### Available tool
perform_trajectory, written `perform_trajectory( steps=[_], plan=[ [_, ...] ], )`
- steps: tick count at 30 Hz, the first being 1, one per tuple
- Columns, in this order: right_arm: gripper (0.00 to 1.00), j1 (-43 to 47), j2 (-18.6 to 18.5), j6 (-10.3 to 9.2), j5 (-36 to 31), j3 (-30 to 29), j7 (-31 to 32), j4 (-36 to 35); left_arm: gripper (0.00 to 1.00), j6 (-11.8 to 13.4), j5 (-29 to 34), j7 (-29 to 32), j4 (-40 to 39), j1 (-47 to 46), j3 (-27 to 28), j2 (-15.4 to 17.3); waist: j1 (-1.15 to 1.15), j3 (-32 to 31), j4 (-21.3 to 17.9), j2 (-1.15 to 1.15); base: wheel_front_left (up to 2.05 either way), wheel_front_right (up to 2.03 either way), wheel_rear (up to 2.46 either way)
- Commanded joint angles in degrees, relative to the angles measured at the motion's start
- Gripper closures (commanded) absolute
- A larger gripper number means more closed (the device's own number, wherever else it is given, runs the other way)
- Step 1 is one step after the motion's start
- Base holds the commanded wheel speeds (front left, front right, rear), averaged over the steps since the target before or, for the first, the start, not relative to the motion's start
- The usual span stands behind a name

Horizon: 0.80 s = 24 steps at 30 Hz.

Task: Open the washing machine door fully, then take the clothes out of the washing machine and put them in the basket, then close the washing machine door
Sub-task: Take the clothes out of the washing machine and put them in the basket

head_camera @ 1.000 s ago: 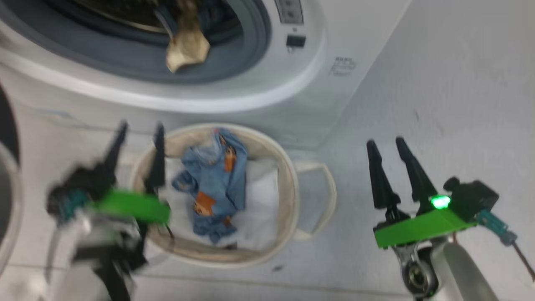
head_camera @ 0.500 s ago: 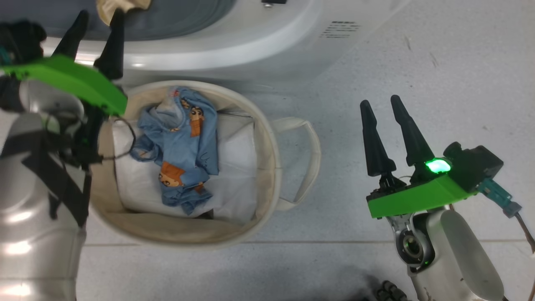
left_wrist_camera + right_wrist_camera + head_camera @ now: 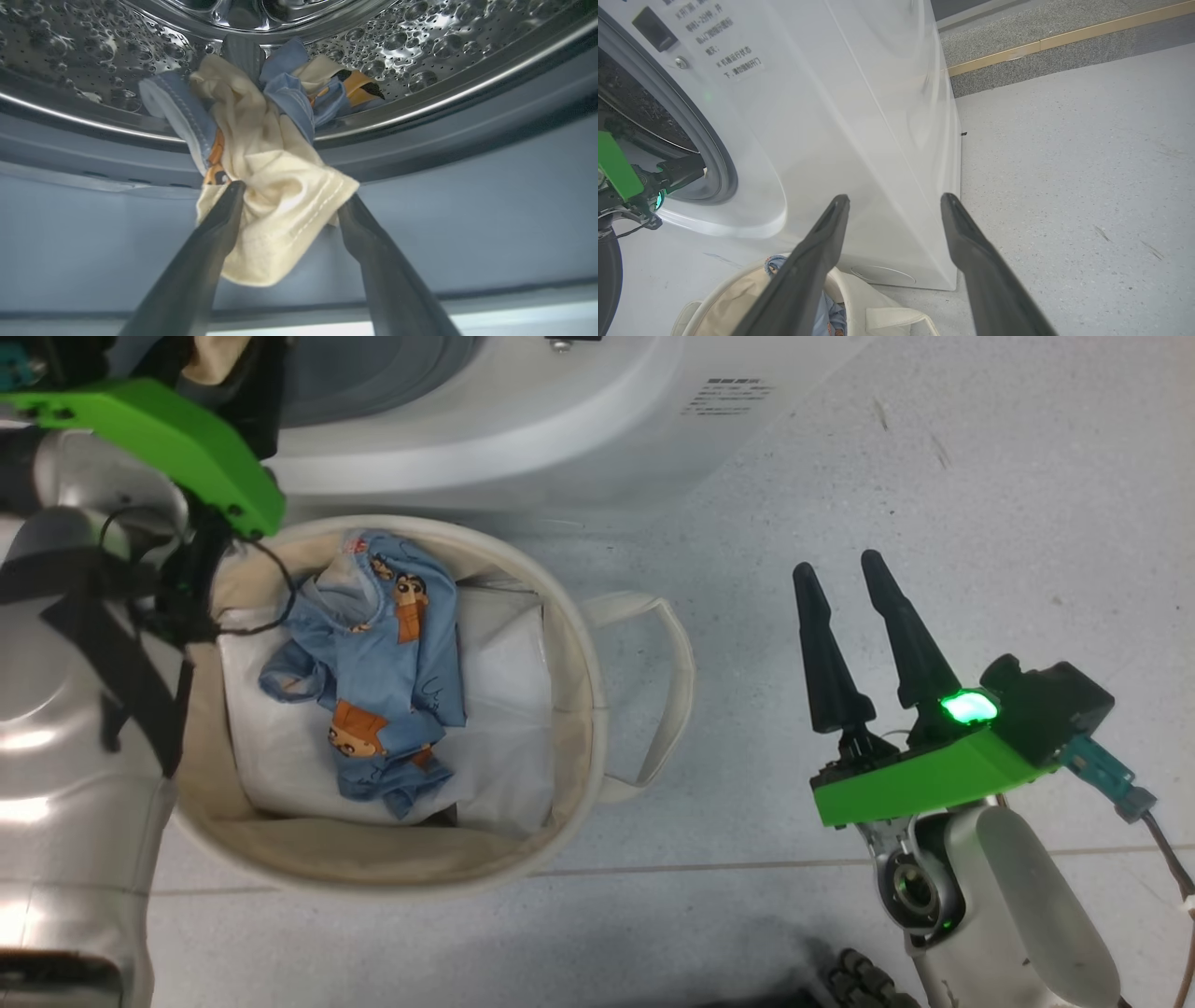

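Note:
The washing machine point(image 3: 523, 420) stands open at the top of the head view. A cream and light-blue bundle of clothes point(image 3: 266, 154) with orange prints hangs from the steel drum over the grey seal. My left gripper point(image 3: 290, 193) is open, with its fingers on either side of the cream end. In the right wrist view its fingers point(image 3: 682, 170) sit at the drum mouth. A blue printed garment point(image 3: 373, 672) lies in the cream basket point(image 3: 579, 728) below the machine. My right gripper point(image 3: 845, 579) hangs open and holds nothing above the floor, to the right of the basket.
A flat white sheet point(image 3: 504, 709) lines the basket's bottom. A dark curved rim point(image 3: 606, 275), likely the open door's edge, shows at the lower left of the right wrist view. Grey floor point(image 3: 934, 476) spreads to the right of the machine, with a raised kerb point(image 3: 1064, 42) beyond it.
The head camera has tilted down. My left arm has moved from beside the basket to the drum mouth, with its fingers around the hanging cloth. The right gripper has held its place.

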Motion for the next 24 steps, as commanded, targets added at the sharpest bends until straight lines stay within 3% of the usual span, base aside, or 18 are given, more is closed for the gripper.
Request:
perform_trajectory(
  steps=[1,7,8,9,18,24],
  plan=[
    [0.00,0.33,0.21,0.03,0.38,1.32,-0.70,-1.83,0.00,-0.32,0.82,-0.80,-0.96,-2.23,0.45,1.69,-0.01,0.19,-0.10,0.00,0.00,0.00,0.00],
    [0.00,-0.26,0.21,0.03,0.21,1.83,-0.70,-2.18,0.00,0.10,3.08,-4.26,3.54,-5.80,-1.83,0.09,-0.01,1.37,-0.25,0.00,0.00,0.00,0.00],
    [0.00,-0.43,0.21,0.03,0.19,1.85,-0.70,-2.25,0.94,0.08,3.31,-4.84,4.37,-6.33,-2.18,-0.16,-0.01,1.54,-0.28,0.00,0.00,0.00,0.00],
    [0.00,-0.60,0.21,0.03,0.16,1.86,-0.70,-2.29,1.00,0.05,3.60,-5.40,5.15,-6.79,-2.63,-0.31,-0.01,1.67,-0.33,0.00,0.00,0.00,0.00],
    [0.00,-0.62,0.21,0.03,-0.11,0.66,-0.70,-1.68,1.00,-0.20,3.54,-16.39,8.04,-6.12,-3.65,0.09,-0.01,-0.79,0.56,0.00,0.00,0.00,0.00],
    [0.00,0.16,0.21,0.03,-1.01,0.12,-0.70,-0.64,1.00,-0.28,1.78,-22.90,3.67,-0.79,-2.78,0.74,-0.01,-5.26,3.10,0.00,0.00,0.00,0.00]
  ],
)
